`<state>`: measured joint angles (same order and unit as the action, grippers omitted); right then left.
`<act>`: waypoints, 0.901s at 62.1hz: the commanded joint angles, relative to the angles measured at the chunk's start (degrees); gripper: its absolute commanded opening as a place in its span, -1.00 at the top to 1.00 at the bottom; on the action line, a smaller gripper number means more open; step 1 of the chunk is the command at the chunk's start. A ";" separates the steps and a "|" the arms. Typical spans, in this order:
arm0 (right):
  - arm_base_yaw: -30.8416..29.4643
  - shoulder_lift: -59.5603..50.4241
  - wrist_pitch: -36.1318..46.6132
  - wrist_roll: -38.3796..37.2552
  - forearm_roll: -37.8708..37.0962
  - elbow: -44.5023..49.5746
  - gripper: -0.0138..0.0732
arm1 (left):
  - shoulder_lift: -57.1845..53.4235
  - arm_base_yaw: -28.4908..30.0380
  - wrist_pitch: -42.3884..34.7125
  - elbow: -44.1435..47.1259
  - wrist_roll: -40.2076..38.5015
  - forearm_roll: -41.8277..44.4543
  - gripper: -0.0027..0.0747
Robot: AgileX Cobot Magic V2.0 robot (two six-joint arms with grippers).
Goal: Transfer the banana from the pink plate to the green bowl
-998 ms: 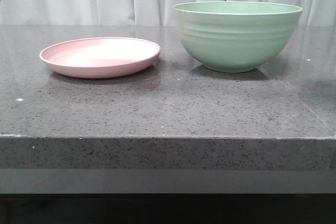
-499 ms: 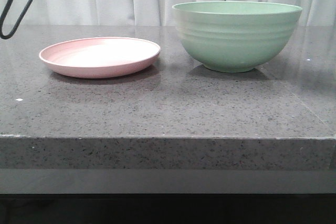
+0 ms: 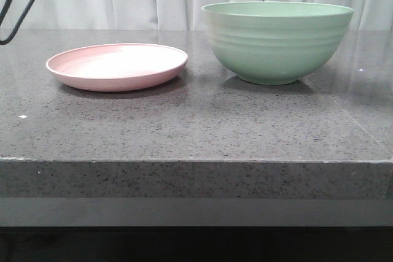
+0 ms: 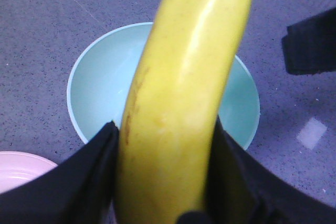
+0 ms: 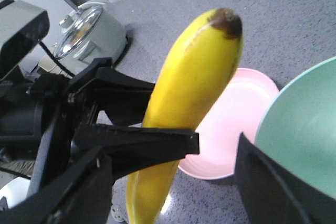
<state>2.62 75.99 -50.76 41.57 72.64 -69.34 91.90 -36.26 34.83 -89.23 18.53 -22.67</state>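
Observation:
My left gripper [image 4: 165,182] is shut on the yellow banana [image 4: 184,77] and holds it high over the open mint-green bowl [image 4: 100,77]. The pink plate [image 4: 16,163] peeks in beside the bowl. In the right wrist view the left gripper [image 5: 131,114] clamps the banana [image 5: 194,77] near its middle, dark tip up, above the table beside the bare pink plate [image 5: 236,124] and the bowl [image 5: 299,129]. My right gripper [image 5: 173,198] is open and empty. The front view shows only the bare plate [image 3: 116,65] and the bowl [image 3: 276,41]; neither gripper nor the banana shows there.
A black cable [image 3: 12,10] hangs at the upper left of the front view. A silver kettle-like appliance [image 5: 89,30] stands beyond the left arm. A dark block [image 4: 310,45] hovers beside the bowl. The grey stone table's front edge [image 3: 196,161] is near.
In the front view a black cable still hangs at the upper left. The plate and the bowl have not moved.

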 commanded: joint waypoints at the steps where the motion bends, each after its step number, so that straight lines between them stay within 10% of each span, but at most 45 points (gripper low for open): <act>1: 1.02 -1.19 2.16 1.60 4.59 -2.08 -0.50 | -2.42 -0.38 -4.78 -1.68 -0.01 -1.71 0.58; 56: 3.75 8.63 4.13 13.83 25.63 -2.27 -0.50 | -2.42 -0.38 -4.68 -1.68 -0.01 -1.71 0.58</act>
<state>5.47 85.69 -46.07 52.80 92.93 -69.53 91.90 -36.26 34.74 -89.23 18.62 -22.67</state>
